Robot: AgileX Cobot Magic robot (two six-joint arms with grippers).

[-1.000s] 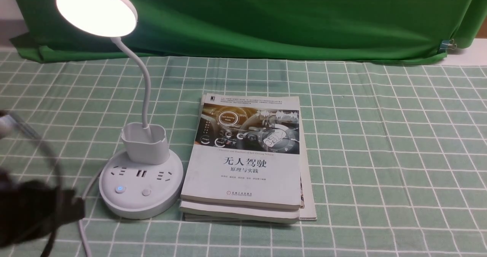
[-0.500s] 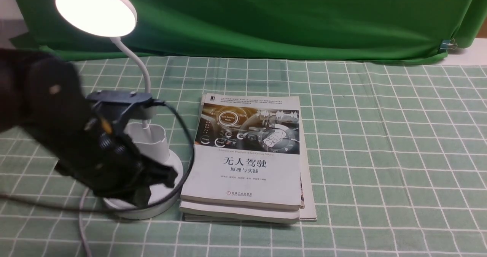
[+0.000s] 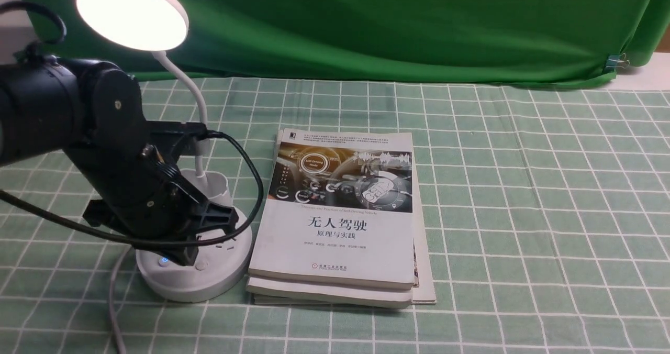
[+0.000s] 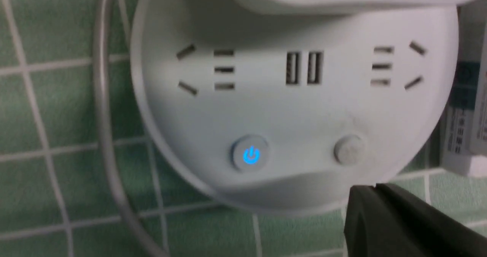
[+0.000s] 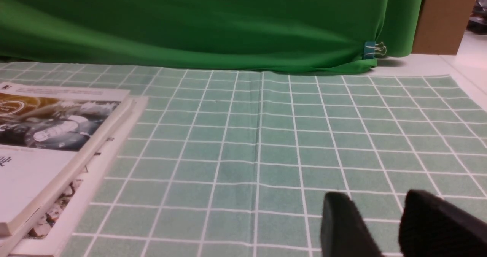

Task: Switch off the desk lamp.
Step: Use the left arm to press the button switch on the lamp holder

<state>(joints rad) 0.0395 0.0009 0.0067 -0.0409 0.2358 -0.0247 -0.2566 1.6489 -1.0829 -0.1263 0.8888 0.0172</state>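
The white desk lamp [image 3: 132,13] stands at the left of the table, its disc head glowing. On its round base [image 3: 209,283] a blue-lit power button [image 4: 250,156] sits beside a plain round button [image 4: 349,150]. My left gripper [image 3: 183,258] hangs just over the front of the base, between the two buttons in the front view. In the left wrist view the left gripper [image 4: 374,188] is shut and empty, its tip at the base's near rim below the plain button. My right gripper [image 5: 374,200] is open over bare cloth and holds nothing; the front view does not show it.
A stack of books [image 3: 340,212] lies right beside the lamp base. The lamp's white cord [image 3: 112,307] runs off the near table edge at the left. A green backdrop cloth [image 3: 366,24] closes off the far side. Checked green cloth [image 3: 523,212] covers the table.
My left arm swung in from the lower left to above the lamp base, then came down, uncovering the base's front and the blue button. The lamp stays lit.
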